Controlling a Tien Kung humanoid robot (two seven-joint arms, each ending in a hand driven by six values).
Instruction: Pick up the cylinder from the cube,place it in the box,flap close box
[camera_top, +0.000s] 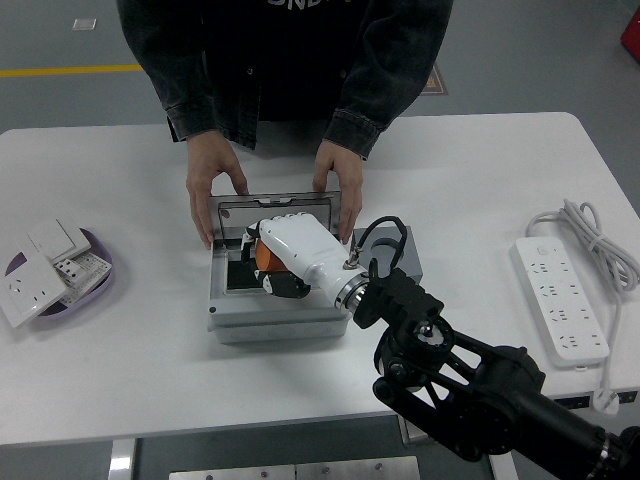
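Orange cylinder (261, 257) mostly hidden under right hand (285, 255) inside box (222, 322).

Glossy white plastic hand (285, 255); matt grey box (225, 318)

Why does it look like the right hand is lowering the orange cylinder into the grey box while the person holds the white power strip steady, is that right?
Not quite. In the head view the person's hands grip the grey box at its far corners, not the white power strip, which lies untouched at the right. The right hand does hold the orange cylinder inside the box.

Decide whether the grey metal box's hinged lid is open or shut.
Open. The grey metal box has its hinged lid raised at the back, steadied by a person's hands; the robot's right hand reaches inside.
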